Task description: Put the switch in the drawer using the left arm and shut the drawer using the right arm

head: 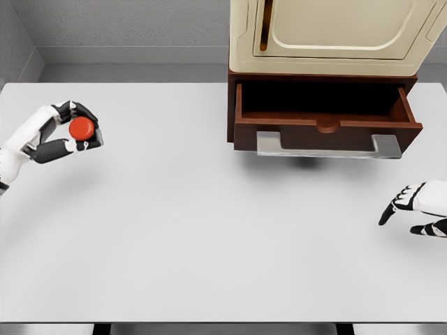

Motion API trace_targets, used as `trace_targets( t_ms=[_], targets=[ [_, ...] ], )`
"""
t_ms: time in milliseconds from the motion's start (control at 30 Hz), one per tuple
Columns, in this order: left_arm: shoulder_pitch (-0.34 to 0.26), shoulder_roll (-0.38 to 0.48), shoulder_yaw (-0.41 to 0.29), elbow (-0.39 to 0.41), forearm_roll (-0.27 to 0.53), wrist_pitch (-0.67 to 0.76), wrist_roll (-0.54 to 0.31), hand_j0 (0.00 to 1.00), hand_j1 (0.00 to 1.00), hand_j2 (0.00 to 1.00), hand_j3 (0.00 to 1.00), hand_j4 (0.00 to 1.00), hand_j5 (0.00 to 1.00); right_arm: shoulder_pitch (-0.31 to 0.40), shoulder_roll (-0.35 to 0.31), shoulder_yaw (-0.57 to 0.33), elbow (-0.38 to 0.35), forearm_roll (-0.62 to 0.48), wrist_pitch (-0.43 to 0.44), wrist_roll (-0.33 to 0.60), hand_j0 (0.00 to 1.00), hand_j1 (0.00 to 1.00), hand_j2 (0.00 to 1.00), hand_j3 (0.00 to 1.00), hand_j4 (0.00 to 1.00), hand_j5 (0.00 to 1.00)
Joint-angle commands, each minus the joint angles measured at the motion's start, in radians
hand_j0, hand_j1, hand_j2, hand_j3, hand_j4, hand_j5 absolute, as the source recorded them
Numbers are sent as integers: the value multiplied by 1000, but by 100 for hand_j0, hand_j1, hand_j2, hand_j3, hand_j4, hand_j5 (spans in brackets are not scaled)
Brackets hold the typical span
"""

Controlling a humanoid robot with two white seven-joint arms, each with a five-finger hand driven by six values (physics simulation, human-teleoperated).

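Standing open at table's [209, 230] far edge: drawer [325, 115], well right of left hand [73, 132], beyond right hand [419, 208].
Left hand's fingers were curled round the red switch [82, 128], gripping it; right hand lay relaxed, fingers loosely spread, holding nothing.

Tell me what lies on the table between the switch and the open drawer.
Nothing: in the head view, only bare white table separates the switch, held in the left hand, from the drawer.
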Motion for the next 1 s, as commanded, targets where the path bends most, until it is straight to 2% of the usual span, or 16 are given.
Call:
trace_targets(
  t_ms=[0,67,200,333,533,800,900,967],
  targets=[
    [0,-16,-20,-6,1,27,-2,36,36,36,36,36,36,0,-2,0,0,-6,3,0,65,65,65,65,65,65],
    [-48,-30,-65,-6,-13,50,-2,36,36,36,36,36,36,0,-2,0,0,-6,3,0,65,65,65,65,65,65],
    [-86,-76,-83,-6,-38,64,-2,36,36,36,36,36,36,0,-2,0,0,-6,3,0,64,64,64,64,64,64],
    [-118,-119,-93,-8,-56,79,-24,36,36,36,36,36,36,0,-2,0,0,-6,3,0,64,64,64,64,64,64],
    [-146,-137,-97,-49,-67,96,-24,36,36,36,36,36,36,0,-4,2,0,-6,3,0,65,65,65,65,65,65],
    [-202,-191,-97,-49,-67,108,-57,36,36,36,36,36,36,0,-2,0,0,-6,3,0,65,65,65,65,65,65],
    [-241,-206,-128,-54,-67,122,-62,36,36,36,36,36,36,0,-4,0,0,-6,3,0,64,64,64,64,64,64],
    [-241,-223,-132,-69,-68,124,-62,36,36,36,36,36,36,0,-4,0,0,-6,3,0,65,65,65,65,65,65]
  ],
)
